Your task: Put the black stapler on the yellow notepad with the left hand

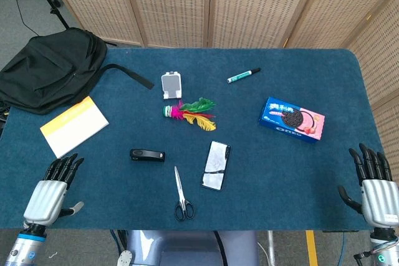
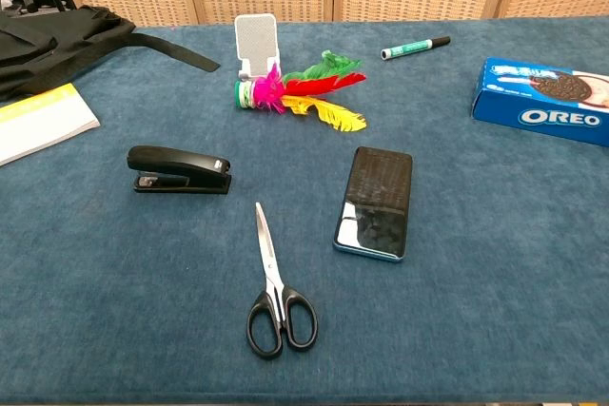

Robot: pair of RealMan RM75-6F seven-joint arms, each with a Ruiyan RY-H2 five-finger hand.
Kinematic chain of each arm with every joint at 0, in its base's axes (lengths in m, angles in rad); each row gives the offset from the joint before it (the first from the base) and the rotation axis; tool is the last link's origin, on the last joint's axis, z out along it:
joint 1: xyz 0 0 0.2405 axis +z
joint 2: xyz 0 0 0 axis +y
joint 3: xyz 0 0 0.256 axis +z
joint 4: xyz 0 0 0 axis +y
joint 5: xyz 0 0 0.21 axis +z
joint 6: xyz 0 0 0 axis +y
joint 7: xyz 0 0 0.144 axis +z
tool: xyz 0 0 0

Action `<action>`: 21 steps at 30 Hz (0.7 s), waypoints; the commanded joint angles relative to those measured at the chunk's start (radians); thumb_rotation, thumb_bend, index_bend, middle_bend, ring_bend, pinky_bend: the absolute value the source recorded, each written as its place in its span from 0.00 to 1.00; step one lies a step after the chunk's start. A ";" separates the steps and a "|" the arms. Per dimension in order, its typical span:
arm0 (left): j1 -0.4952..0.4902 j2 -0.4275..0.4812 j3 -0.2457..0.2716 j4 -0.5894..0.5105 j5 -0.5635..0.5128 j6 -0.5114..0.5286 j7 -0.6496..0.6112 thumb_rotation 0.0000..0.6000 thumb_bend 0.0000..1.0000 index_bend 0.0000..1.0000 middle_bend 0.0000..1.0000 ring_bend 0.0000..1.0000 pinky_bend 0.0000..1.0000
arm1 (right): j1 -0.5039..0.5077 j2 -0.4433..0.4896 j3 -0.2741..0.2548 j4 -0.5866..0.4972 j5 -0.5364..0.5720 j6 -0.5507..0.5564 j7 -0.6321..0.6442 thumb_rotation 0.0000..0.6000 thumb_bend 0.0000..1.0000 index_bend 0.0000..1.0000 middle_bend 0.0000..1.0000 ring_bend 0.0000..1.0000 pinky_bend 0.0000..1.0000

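The black stapler (image 1: 147, 154) (image 2: 179, 170) lies flat on the blue table, left of centre. The yellow notepad (image 1: 73, 126) (image 2: 42, 122) lies further left and back, a clear gap away from the stapler. My left hand (image 1: 55, 191) hovers near the table's front left corner with fingers stretched out, holding nothing, well short of the stapler. My right hand (image 1: 376, 184) hovers at the front right corner, fingers extended and empty. Neither hand shows in the chest view.
Scissors (image 1: 182, 195) and a phone (image 1: 216, 165) lie just right of the stapler. Further back are a feather shuttlecock (image 1: 190, 112), a small white stand (image 1: 171, 85), a green marker (image 1: 243, 75) and an Oreo box (image 1: 292, 118). A black backpack (image 1: 50, 70) sits behind the notepad.
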 commanded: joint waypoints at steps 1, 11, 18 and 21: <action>0.001 0.002 0.001 -0.003 0.003 0.003 0.000 1.00 0.14 0.00 0.00 0.00 0.06 | 0.000 -0.001 -0.003 0.000 -0.004 -0.001 -0.001 1.00 0.33 0.07 0.00 0.00 0.00; 0.001 0.007 0.003 -0.005 0.003 0.001 -0.004 1.00 0.14 0.00 0.00 0.00 0.06 | 0.002 -0.002 -0.008 -0.005 -0.011 -0.005 -0.006 1.00 0.33 0.07 0.00 0.00 0.00; 0.000 0.007 0.004 -0.007 0.004 0.001 -0.004 1.00 0.14 0.00 0.00 0.00 0.06 | 0.003 -0.005 -0.016 -0.009 -0.020 -0.007 -0.016 1.00 0.33 0.07 0.00 0.00 0.00; 0.000 0.007 0.005 -0.012 0.008 0.002 0.001 1.00 0.14 0.00 0.00 0.00 0.06 | 0.002 -0.004 -0.018 -0.008 -0.024 -0.006 -0.014 1.00 0.33 0.07 0.00 0.00 0.00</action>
